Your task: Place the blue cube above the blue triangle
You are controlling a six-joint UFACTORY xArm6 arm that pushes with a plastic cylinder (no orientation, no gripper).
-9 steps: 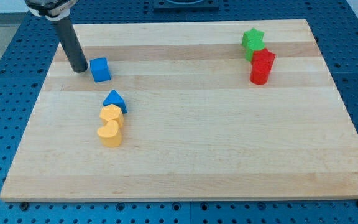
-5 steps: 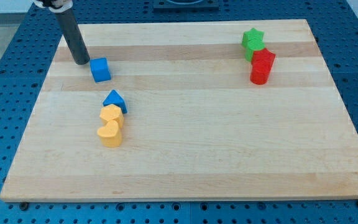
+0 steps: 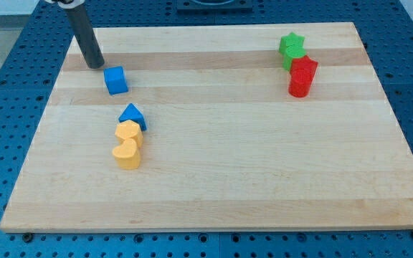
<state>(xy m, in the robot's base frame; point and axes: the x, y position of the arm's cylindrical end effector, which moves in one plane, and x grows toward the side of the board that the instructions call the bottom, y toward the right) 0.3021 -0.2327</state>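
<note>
The blue cube [image 3: 116,80] sits on the wooden board in the view's upper left. The blue triangle [image 3: 133,115] lies below it and slightly to the right, apart from it. My tip [image 3: 94,64] stands just up and left of the blue cube, a small gap away, not touching it. The rod rises out of the view's top.
Two yellow blocks [image 3: 127,144] lie stacked in line right below the blue triangle, touching it. A green star [image 3: 291,47] and a red block [image 3: 302,76] sit together at the view's upper right. The wooden board [image 3: 264,165] rests on a blue perforated table.
My tip has moved up the view and slightly right, away from the blue cube's left side. The blocks have not moved.
</note>
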